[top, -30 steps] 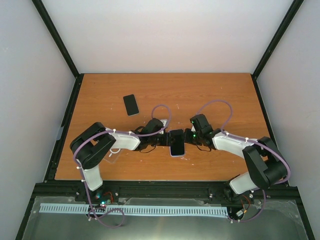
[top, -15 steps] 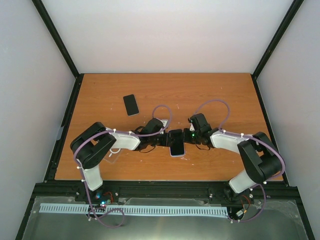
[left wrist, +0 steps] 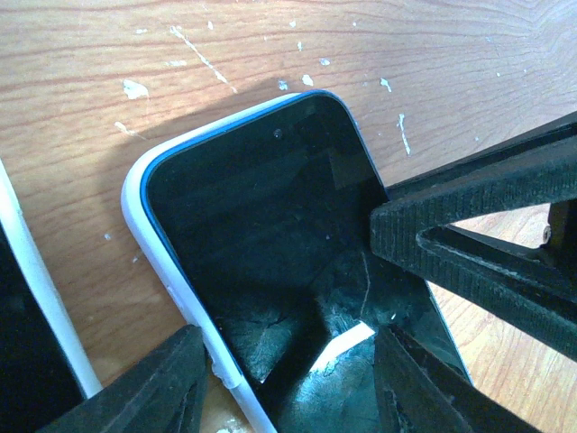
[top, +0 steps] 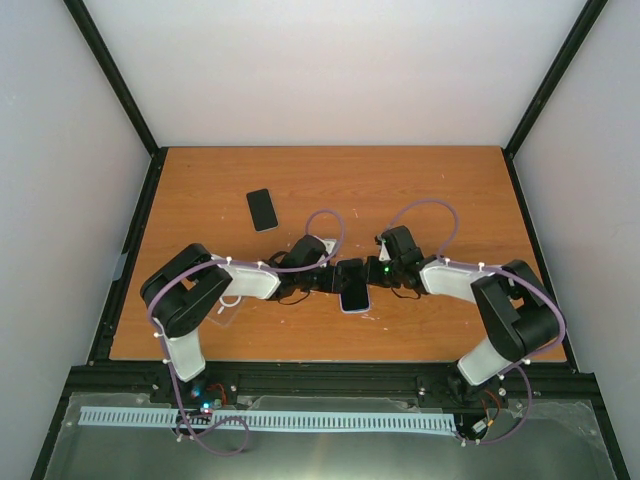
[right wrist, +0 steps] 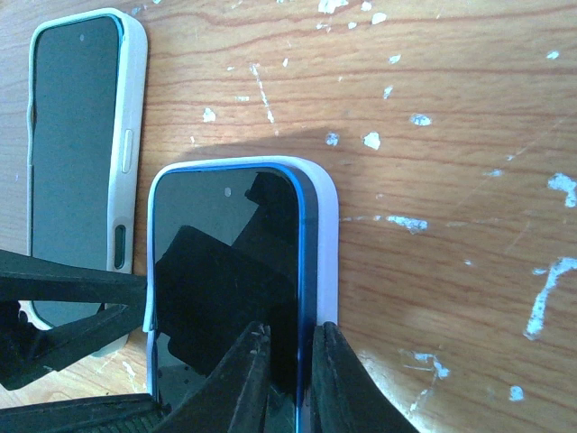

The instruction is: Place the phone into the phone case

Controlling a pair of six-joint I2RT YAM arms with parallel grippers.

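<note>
At the middle of the brown wooden table [top: 200,180], the blue-rimmed black phone [right wrist: 225,262] lay only partly in the white plastic phone case [right wrist: 326,225]. The right gripper [right wrist: 290,334] pinched their side edge. The left gripper [left wrist: 288,361] stood spread across the phone's width.

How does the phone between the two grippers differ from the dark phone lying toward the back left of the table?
The middle phone has a white case round its blue edge; the back-left phone looks all dark, with no light rim. The middle phone has the left gripper and right gripper at it; the back-left phone lies alone, apart from both arms. Both show a dark face upward.
</note>
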